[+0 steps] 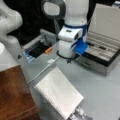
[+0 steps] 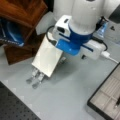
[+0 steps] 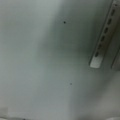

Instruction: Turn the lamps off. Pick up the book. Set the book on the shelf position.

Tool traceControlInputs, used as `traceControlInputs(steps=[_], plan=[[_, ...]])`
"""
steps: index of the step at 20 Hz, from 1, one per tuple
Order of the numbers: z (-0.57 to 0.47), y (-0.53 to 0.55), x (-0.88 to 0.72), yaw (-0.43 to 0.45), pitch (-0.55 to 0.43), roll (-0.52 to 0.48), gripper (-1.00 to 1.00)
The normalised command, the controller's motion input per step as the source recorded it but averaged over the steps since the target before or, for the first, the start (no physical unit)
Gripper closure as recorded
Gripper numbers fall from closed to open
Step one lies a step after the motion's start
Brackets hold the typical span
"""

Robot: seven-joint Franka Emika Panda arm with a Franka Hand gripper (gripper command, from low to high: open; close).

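The book was a large, thin white rectangle with faint fine lines across its face and a ridged binding along one long edge. In both front views it lay raised off the grey table, just beside the dark reddish-brown wooden block whose flat top is the shelf position. One short end rested on the slotted bars of a metal rack.

The arm stood over the table behind the book, its white wrist and blue-trimmed flange pointing downward, with a white cable trailing from it. The gripper itself showed in both front views, but whether the claw was released or clenched could not be told. The wrist view showed only grey surface and two slotted metal bars.

In a front view the book's long axis ran diagonally, from the rack at lower left toward the arm at upper right. An open grey case sat well apart from it.
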Motion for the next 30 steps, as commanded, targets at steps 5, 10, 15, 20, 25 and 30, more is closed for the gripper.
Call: traceControlInputs(steps=[5,10,15,20,25,30], plan=[[-0.03,0.03,0.20,0.059,0.184,-0.569,-1.00],[-0.10,-0.02,0.10,0.015,0.108,-0.555,-1.00],[-0.15,-0.04,0.01,0.043,0.109,-0.560,-1.00],[-0.19,-0.02,-0.03,0.054,0.142,-0.435,-1.00],[-0.18,0.03,-0.04,0.050,0.102,-0.437,-1.00],[-0.16,0.07,-0.03,0.114,0.001,-0.644,-1.00]])
